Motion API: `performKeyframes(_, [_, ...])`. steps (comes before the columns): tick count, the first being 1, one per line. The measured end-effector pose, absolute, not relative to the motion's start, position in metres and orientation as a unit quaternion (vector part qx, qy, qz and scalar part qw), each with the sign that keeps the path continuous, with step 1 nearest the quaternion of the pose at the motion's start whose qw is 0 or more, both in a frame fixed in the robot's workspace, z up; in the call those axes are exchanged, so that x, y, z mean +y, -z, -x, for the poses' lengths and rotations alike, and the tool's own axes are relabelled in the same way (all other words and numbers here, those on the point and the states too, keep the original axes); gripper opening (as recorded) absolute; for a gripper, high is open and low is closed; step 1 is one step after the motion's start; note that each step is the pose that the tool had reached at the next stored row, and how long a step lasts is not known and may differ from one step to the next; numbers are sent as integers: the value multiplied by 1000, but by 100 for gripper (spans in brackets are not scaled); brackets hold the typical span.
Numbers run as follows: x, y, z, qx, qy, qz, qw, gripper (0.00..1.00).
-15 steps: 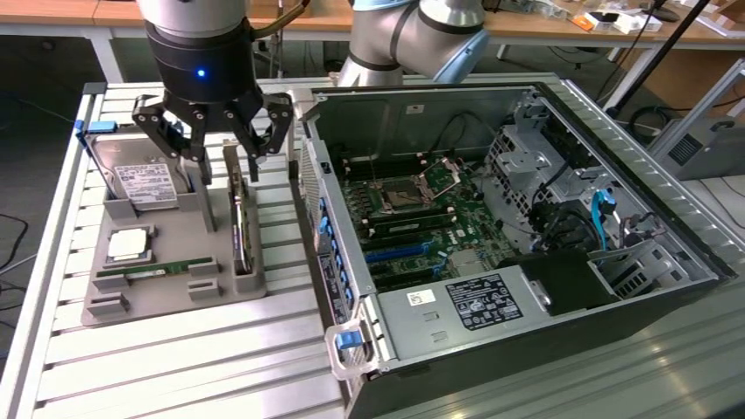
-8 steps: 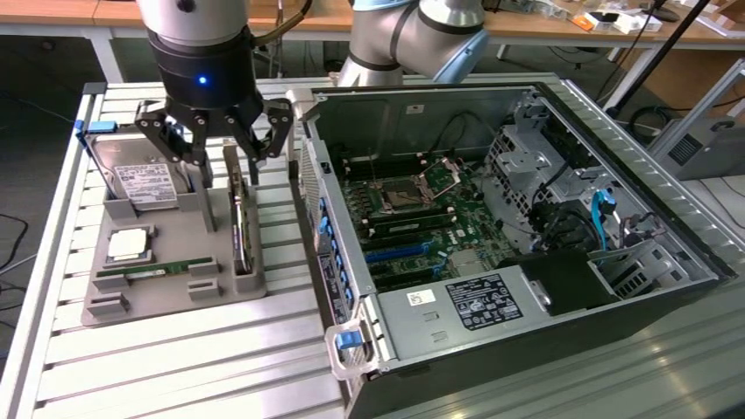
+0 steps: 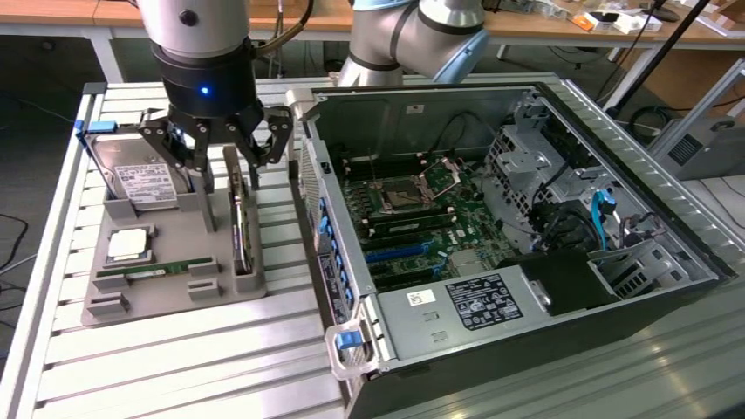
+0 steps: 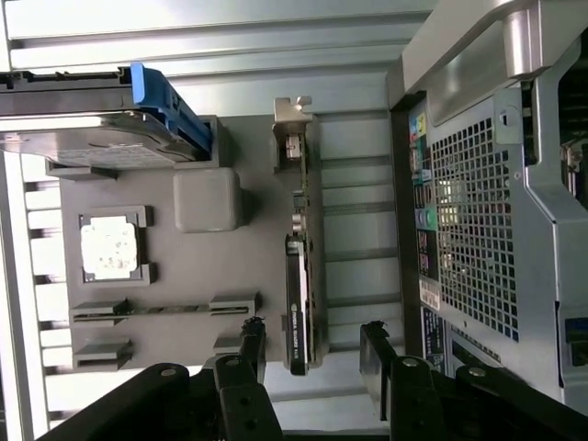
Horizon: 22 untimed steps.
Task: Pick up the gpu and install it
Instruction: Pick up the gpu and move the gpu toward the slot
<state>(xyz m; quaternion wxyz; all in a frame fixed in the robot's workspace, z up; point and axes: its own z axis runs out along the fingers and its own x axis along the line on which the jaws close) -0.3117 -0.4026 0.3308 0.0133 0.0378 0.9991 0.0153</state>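
While the hand [image 3: 230, 150] hangs wide open and empty, the gpu [image 3: 240, 218] stands on edge in the grey holder [image 3: 174, 292] on the counter [image 3: 174, 367], just below it. Its long axis runs alongside the open computer case [image 3: 634, 166], crosswise to the hand's opening, so one end of the card sits between the fingers [image 4: 253, 354], touching neither
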Motion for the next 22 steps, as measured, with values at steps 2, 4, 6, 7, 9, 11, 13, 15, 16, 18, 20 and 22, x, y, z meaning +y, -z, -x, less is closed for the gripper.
performKeyframes(2, [-403, -329, 312, 999, -15, -38, 13, 54])
performKeyframes(4, [-403, -328, 312, 999, -15, -38, 13, 54])
performKeyframes(6, [-403, -327, 312, 999, -15, -38, 13, 54])
performKeyframes(7, [-403, -327, 312, 999, -15, -38, 13, 54])
performKeyframes(9, [-403, -326, 312, 999, -15, -38, 13, 54])
performKeyframes(11, [-403, -325, 312, 999, -15, -38, 13, 54])
performKeyframes(13, [-402, -324, 312, 999, -15, -38, 13, 54])
performKeyframes(15, [-402, -323, 312, 999, -15, -38, 13, 54])
performKeyframes(16, [-402, -322, 312, 999, -15, -38, 13, 54])
performKeyframes(18, [-402, -322, 312, 999, -15, -38, 13, 54])
performKeyframes(20, [-402, -321, 312, 999, -15, -38, 13, 54])
performKeyframes(22, [-402, -320, 312, 999, -15, -38, 13, 54])
